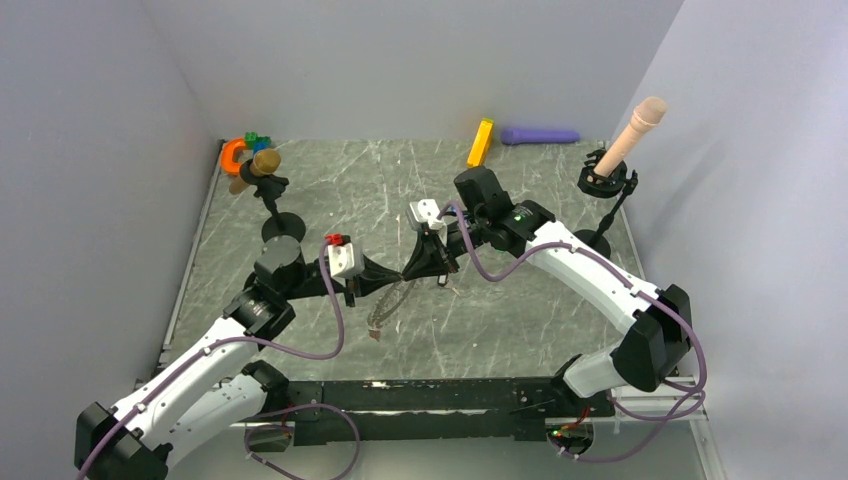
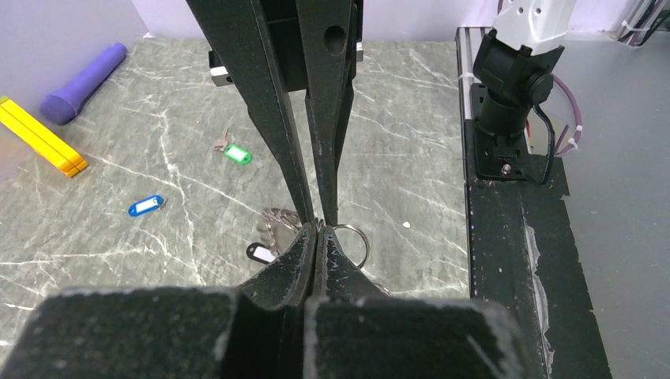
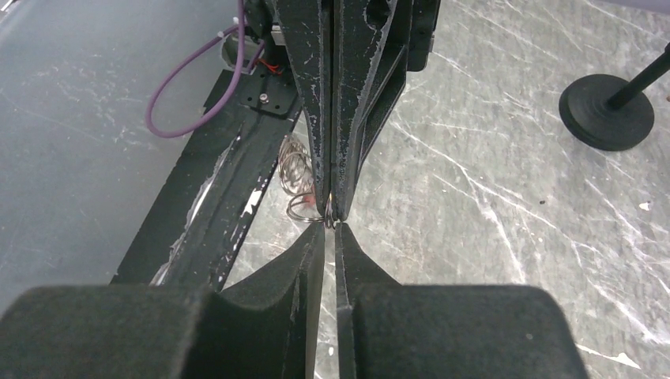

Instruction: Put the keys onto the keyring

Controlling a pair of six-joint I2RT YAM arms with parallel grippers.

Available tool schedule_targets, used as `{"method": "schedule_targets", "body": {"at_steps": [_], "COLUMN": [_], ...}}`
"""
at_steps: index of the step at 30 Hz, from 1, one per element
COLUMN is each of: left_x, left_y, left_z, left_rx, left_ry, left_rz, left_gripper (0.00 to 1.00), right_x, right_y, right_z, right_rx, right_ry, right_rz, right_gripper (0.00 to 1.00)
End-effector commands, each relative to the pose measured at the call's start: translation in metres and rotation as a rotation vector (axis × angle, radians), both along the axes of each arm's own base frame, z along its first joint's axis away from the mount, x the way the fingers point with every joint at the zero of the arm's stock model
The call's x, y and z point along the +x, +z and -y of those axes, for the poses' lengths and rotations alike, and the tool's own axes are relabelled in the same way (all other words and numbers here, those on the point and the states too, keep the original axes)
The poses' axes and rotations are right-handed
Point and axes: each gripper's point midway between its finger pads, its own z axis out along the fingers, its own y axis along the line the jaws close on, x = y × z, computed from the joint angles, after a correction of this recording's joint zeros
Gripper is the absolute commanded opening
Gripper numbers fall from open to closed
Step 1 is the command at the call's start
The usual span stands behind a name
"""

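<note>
Keyring [image 3: 295,170] hangs over the middle of the bench [image 1: 560,300], likely lifted so a key can slide on freely. Both arms meet tip to tip there, one to steady the loop, the other to work it. Your left gripper [image 2: 316,230] has its jaws pressed together on it. On your right gripper [image 3: 330,225] the jaws stand nearly together; whether they pinch anything you cannot tell. Green key [image 2: 236,153], blue key [image 2: 146,206] and black-rimmed key [image 2: 258,253] lie loose, unthreaded.

I see a grey marble-look table [image 1: 340,180], plain pale lilac walls [image 1: 400,60] on three sides, even light, no shadows to speak of
</note>
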Motion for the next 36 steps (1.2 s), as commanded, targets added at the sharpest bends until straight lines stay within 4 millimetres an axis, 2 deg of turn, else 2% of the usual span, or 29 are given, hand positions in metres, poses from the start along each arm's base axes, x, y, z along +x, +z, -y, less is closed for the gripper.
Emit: {"method": "schedule_targets", "body": {"at_steps": [1, 10, 14, 19, 36], "left_x": [0.000, 0.004, 0.007, 0.007, 0.010], "left_y": [0.024, 0.025, 0.028, 0.029, 0.029], "left_z": [0.001, 0.001, -0.002, -0.005, -0.005], "left_rx": [-0.074, -0.099, -0.122, -0.160, -0.215], "left_ry": [0.003, 0.038, 0.067, 0.100, 0.124], "left_rz": [0.072, 0.045, 0.035, 0.008, -0.031], "left_gripper": [0.00, 0.00, 0.00, 0.00, 0.00], "right_x": [-0.013, -0.016, -0.011, -0.003, -0.006], "right_y": [0.012, 0.012, 0.011, 0.010, 0.017], "right_z": [0.001, -0.001, -0.002, -0.005, -0.009], "right_rx": [0.052, 0.054, 0.049, 0.037, 0.055], "right_ry": [0.055, 0.065, 0.039, -0.008, -0.001], "right_rz": [0.018, 0.003, 0.005, 0.000, -0.048], "right_gripper": [0.14, 0.13, 0.14, 0.19, 0.17]}}
